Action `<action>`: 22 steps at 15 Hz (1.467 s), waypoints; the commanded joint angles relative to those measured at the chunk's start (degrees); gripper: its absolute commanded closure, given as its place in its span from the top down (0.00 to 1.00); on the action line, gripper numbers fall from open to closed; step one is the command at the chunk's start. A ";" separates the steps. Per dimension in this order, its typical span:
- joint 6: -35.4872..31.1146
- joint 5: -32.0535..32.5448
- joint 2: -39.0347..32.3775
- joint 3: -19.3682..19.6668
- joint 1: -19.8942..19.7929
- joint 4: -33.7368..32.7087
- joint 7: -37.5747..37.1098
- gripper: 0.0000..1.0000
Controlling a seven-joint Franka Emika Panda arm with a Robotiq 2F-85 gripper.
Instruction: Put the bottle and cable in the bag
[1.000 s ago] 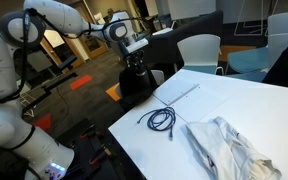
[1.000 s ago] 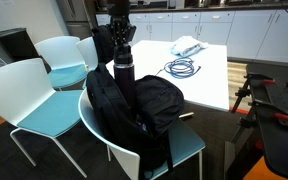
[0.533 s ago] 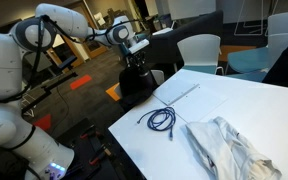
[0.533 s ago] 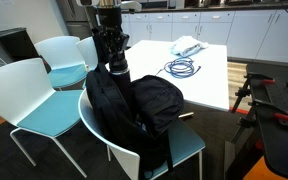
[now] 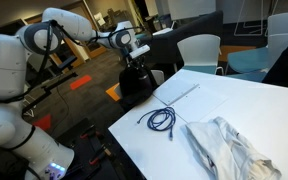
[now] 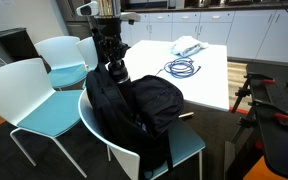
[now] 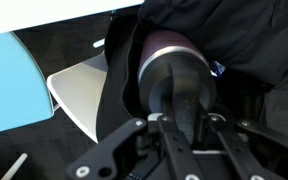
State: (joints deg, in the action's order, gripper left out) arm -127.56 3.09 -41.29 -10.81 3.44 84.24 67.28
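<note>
The white table (image 5: 234, 105) is viewed at close range from above its near corner in an exterior view, facing across it to the bag (image 5: 134, 85) beyond. From the opposite floor side, an exterior view is taken downward over the bag (image 6: 134, 105) towards the table; table, cable (image 5: 161, 119) and bag are shared. The wrist view is directed along the gripper (image 7: 181, 110), very near the bottle (image 7: 174, 65).

bottle (image 7: 174, 75): smooth dark shell, a soft sheen is shown
bag (image 6: 149, 105): black cloth, matt, softly creased
cable (image 5: 161, 119): thin dark cord, smoothly jacketed
table (image 5: 239, 95): white top, smooth and matt
fabric item (image 5: 229, 148): pale cloth, heavily wrinkled
chair (image 6: 24, 90): white shell, smooth, taken for plastic
</note>
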 commanded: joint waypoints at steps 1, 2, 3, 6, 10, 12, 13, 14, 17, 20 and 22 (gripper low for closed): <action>-2.00 0.11 -1.07 -1.01 0.17 -1.16 1.12 0.06; -2.45 1.01 -1.37 -0.61 0.61 -0.92 0.85 0.06; -2.93 1.35 -1.78 -0.58 0.70 -0.57 0.89 0.06; -5.67 2.58 -3.37 -0.50 1.06 0.62 0.84 0.06; -9.33 2.89 -5.37 -0.95 0.72 1.86 0.36 0.06; -11.10 2.71 -4.27 -1.21 0.45 3.72 -0.07 0.48; -12.48 2.68 -3.11 -1.21 0.35 5.10 -0.53 0.50; -14.53 2.13 -0.92 -1.73 -0.19 7.33 -0.83 0.56; -15.22 0.55 6.19 -3.10 -1.79 13.18 -1.34 0.78; -13.88 -2.27 13.82 -4.04 -3.52 18.80 -1.24 0.99; -12.74 -3.90 19.03 -3.65 -3.88 22.06 -1.73 1.00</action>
State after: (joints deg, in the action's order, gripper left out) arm -141.56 1.53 -31.79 -14.02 0.98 98.13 66.96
